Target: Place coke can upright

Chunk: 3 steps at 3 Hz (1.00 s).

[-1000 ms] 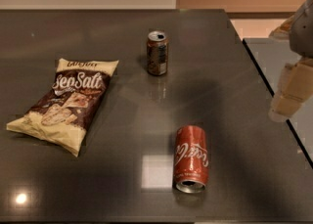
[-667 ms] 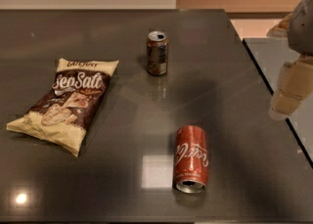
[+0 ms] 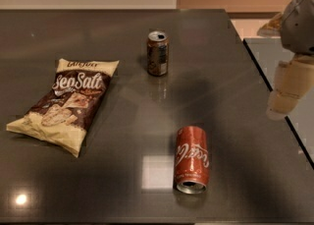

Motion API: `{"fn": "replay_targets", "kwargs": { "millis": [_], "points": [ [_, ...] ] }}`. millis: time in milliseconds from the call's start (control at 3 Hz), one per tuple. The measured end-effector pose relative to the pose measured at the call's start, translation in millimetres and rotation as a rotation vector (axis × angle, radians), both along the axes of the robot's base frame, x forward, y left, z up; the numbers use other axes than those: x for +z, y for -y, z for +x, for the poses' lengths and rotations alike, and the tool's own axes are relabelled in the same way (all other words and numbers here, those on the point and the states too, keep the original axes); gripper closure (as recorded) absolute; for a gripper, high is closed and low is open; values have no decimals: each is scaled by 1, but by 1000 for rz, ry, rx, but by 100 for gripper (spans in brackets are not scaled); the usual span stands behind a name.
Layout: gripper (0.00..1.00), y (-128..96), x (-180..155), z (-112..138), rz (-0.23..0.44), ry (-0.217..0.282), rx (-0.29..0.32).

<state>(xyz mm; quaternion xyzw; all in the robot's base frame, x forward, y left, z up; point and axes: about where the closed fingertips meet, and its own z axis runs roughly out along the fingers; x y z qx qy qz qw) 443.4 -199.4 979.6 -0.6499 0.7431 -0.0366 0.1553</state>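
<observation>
The red coke can (image 3: 192,164) lies on its side on the dark table (image 3: 235,62), near the front edge, its silver top facing the front. White script shows along its side. My gripper (image 3: 288,91) hangs at the right edge of the view, above the table's right edge, well to the right of and behind the can, not touching it.
A darker brown can (image 3: 157,53) stands upright at the middle back of the table. A chip bag (image 3: 66,103) labelled Sea Salt lies flat on the left. The table's right edge (image 3: 274,96) runs diagonally under the gripper, with a second surface beyond it.
</observation>
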Motion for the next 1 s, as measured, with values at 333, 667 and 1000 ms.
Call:
{"fn": "replay_targets", "kwargs": {
  "millis": [333,667,1000],
  "points": [
    [0,-46,-3,5,-7,3,266],
    [0,-81,-7,1,-15,4,511],
    [0,-104,-16,-10,-47,13,741]
  ]
}}
